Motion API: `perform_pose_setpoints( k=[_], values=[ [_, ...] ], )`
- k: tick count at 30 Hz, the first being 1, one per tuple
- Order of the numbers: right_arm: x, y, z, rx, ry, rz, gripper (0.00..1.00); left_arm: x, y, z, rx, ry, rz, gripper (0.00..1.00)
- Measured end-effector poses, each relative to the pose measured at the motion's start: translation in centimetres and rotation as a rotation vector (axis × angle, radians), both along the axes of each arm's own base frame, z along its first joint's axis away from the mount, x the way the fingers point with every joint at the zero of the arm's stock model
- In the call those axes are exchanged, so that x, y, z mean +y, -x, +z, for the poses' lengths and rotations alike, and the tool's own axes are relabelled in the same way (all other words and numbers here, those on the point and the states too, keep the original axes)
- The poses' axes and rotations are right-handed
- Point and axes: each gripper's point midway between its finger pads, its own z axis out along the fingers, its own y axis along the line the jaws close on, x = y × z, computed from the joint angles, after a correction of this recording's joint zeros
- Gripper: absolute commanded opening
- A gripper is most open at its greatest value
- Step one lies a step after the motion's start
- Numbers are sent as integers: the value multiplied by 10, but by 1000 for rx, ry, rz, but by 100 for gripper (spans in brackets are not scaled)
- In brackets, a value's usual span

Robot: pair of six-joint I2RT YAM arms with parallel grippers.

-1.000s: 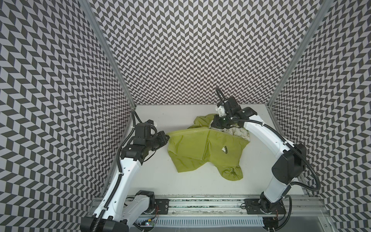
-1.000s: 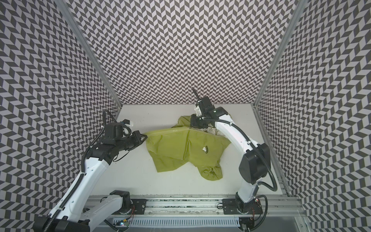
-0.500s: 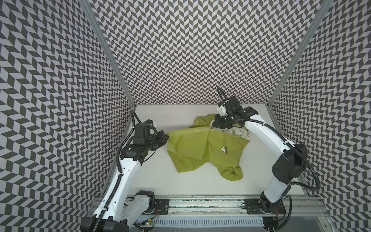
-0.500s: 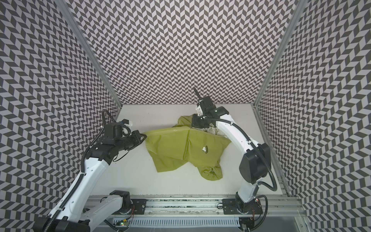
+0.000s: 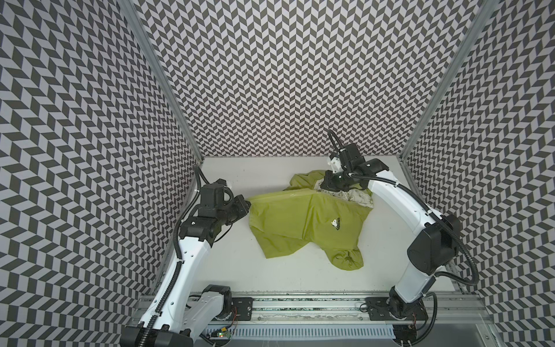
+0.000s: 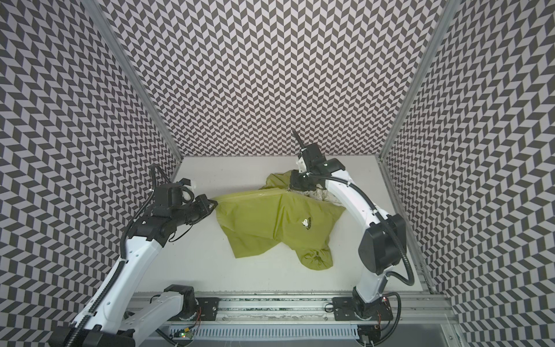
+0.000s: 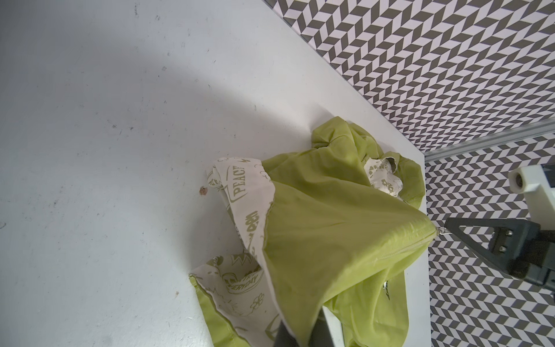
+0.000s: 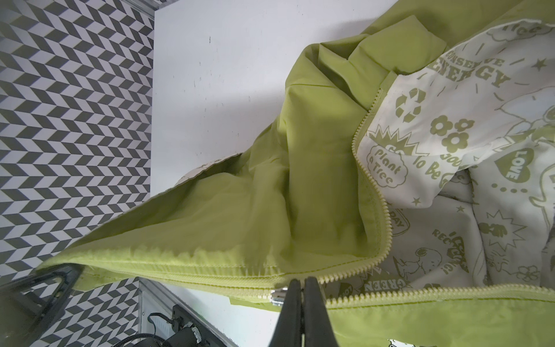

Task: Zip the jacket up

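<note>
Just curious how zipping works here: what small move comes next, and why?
Probably the right fingers should draw the zipper pull a little along the open teeth ahead of it, closing them, while the left fingers hold the jacket taut at its hem.
</note>
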Motion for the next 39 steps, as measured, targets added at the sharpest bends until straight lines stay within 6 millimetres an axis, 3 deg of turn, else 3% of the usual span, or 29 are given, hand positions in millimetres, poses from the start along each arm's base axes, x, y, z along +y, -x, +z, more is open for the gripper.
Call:
perform_pose_setpoints(
  k=[14, 39],
  values=[
    [-5, 0, 9, -14, -15, -7, 0, 1, -1, 1, -6, -3, 5, 0],
    [-38, -11, 24, -46, -37, -96, 0, 7, -3, 0, -8, -17, 31, 0]
  ],
)
